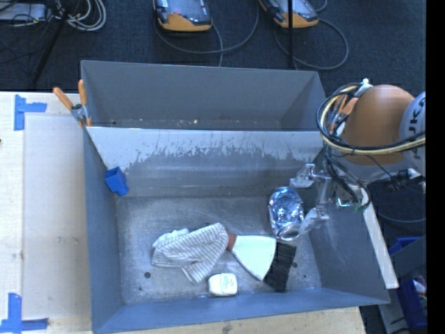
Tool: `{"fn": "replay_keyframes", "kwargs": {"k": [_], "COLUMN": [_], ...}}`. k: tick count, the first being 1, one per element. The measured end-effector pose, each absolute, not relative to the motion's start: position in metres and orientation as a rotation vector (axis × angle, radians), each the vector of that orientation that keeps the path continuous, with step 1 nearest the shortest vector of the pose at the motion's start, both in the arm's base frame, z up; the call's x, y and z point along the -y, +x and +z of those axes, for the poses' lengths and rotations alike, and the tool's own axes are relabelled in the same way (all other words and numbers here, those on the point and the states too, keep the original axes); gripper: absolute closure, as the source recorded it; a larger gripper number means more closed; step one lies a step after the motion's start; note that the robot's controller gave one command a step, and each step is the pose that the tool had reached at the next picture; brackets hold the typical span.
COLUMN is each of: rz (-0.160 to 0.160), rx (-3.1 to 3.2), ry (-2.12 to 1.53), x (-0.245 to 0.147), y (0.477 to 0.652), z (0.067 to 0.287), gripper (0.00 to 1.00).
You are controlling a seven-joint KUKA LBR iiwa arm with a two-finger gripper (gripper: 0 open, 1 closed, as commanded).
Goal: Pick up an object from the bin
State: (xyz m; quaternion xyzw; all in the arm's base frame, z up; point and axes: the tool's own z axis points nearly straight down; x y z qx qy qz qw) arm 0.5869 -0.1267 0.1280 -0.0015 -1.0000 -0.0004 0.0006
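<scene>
My gripper (306,199) hangs at the right side of the bin with its two metal fingers apart, one finger (304,178) higher in the view and the other lower. A crumpled shiny silver-blue wrapper (284,211) lies just left of the fingertips, and the lower finger is at its right edge. I see nothing clamped between the fingers. Just below the wrapper lies a white brush with black bristles (259,254).
A striped grey-white cloth (189,250) lies at the middle front, with a small white oval piece (222,284) before it. A blue block (116,181) rests against the left wall. The arm's orange dome and cables hang over the right rim.
</scene>
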Motion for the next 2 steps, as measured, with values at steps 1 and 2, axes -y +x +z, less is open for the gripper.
{"fn": "replay_keyframes", "kwargs": {"k": [1, 2], "rz": [0.000, 0.008], "rx": [3.142, 3.179], "ry": [-0.001, -0.021], "x": [0.126, 0.119], "y": [0.588, 0.606], "z": [0.131, 0.120], "gripper": [0.00, 1.00]}}
